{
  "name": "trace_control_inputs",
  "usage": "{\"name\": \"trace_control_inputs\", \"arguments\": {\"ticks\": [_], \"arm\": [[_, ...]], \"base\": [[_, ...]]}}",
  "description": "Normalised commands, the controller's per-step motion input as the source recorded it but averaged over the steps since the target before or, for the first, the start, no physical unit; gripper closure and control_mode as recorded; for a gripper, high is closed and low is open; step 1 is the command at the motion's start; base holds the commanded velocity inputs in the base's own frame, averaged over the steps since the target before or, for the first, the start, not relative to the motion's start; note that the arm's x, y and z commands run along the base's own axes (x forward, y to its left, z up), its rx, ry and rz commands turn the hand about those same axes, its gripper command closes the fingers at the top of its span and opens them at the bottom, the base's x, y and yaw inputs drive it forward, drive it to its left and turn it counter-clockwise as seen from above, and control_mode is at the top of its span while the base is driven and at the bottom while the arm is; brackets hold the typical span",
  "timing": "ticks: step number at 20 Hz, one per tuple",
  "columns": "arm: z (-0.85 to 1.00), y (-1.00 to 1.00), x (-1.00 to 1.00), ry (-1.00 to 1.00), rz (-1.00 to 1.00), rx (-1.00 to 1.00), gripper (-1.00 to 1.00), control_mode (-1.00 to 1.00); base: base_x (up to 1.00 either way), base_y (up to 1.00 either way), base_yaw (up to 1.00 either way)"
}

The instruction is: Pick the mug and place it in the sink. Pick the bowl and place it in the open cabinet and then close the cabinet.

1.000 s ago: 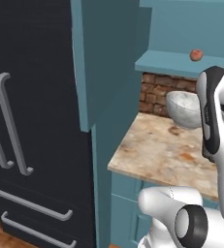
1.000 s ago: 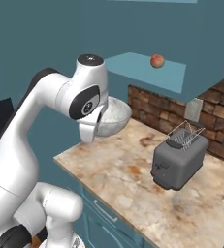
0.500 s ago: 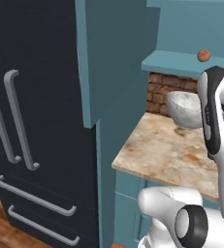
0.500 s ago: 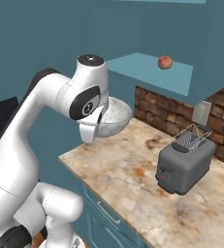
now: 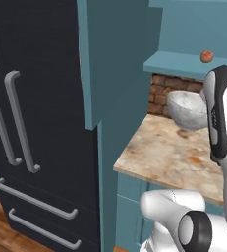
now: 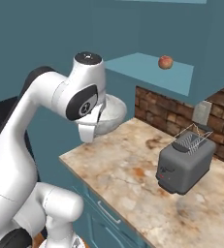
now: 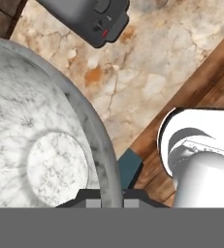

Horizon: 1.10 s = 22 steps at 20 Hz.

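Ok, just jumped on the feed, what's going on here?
The arm is carrying the bowl in its gripper, raised above the counter. The rim sits between the fingers in the hand view. The open cabinet shelf with a small red fruit lies just beyond and higher. A toaster stands on the counter.

Black fridge – marble counter, brick backsplash.

Grey bowl held above the marble counter, toaster well to its right.
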Motion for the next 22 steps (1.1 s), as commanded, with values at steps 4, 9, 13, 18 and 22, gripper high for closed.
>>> {"name": "trace_control_inputs", "arguments": {"ticks": [4, 9, 13, 18, 22], "arm": [[0.3, 0.0, -0.16, -0.15, 0.04, 0.0, 1.0, -1.0], [0.3, 0.0, -0.02, -0.28, 0.0, 0.0, 1.0, -1.0], [0.35, 0.0, 0.0, -0.25, 0.0, 0.0, 1.0, -1.0], [0.24, 0.0, 0.01, -0.21, 0.0, -0.02, 1.0, -1.0], [0.29, 0.0, 0.08, -0.07, 0.0, -0.05, 1.0, -1.0]], "base": [[0.0, 0.0, 0.0], [0.0, 0.0, 0.0], [0.0, 0.0, 0.0], [0.0, 0.0, 0.0], [0.0, 0.0, 0.0]]}}
